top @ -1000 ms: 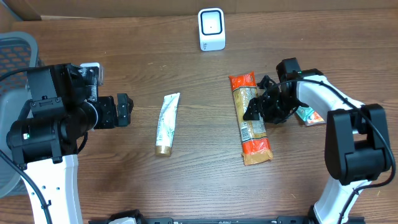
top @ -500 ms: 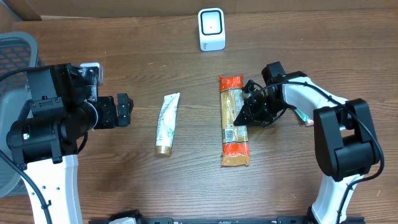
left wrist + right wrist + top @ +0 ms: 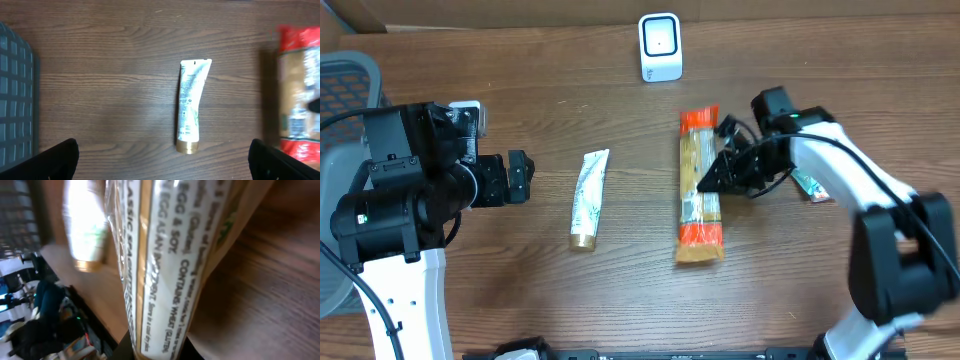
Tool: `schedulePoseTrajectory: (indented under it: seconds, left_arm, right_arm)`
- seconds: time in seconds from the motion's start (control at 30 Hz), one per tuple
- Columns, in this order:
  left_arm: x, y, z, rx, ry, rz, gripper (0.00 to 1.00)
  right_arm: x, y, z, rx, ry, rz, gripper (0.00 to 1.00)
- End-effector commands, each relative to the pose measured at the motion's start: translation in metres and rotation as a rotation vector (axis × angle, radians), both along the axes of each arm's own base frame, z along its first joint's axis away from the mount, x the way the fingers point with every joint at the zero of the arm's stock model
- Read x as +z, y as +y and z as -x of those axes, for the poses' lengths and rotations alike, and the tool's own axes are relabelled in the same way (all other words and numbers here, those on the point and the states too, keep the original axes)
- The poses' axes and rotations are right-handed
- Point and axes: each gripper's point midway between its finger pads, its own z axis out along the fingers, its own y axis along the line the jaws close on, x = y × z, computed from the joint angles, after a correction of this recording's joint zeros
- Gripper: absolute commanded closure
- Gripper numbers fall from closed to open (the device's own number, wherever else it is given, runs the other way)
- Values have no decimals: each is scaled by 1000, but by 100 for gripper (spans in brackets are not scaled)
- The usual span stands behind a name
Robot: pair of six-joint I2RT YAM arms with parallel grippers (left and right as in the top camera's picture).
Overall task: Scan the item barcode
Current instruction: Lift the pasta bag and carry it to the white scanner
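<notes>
I see my right pincer [image 3: 717, 178] clamped on the right edge of the long spaghetti packet [image 3: 699, 215]. The packet is held up above the brown worktop [image 3: 620, 290], middle right of the overhead view, with one orange end toward the top of the frame and one toward the bottom. In the right wrist view it fills the frame, very close. The white scanner [image 3: 660, 47] stands at the top middle, well apart from the packet. My left pincer [image 3: 523, 177] is spread wide at the left, holding nothing, near a white tube [image 3: 588, 200].
</notes>
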Motion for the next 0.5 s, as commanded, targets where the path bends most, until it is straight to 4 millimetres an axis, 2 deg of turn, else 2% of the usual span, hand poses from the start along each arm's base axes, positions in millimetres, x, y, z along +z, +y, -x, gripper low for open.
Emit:
schedulePoseTrajectory:
  seconds: [0.0,0.17,0.47]
  left_arm:
    - [6,0,-2,-10,-19,0,0]
    - [6,0,-3,-10,-19,0,0]
    - [6,0,-3,-10,-19,0,0]
  right_arm:
    - [88,12,-8,15,-207,-148,96]
    - [113,10,1,17,-267,-162,96]
    - [115,9,4,17,-264,-160,96]
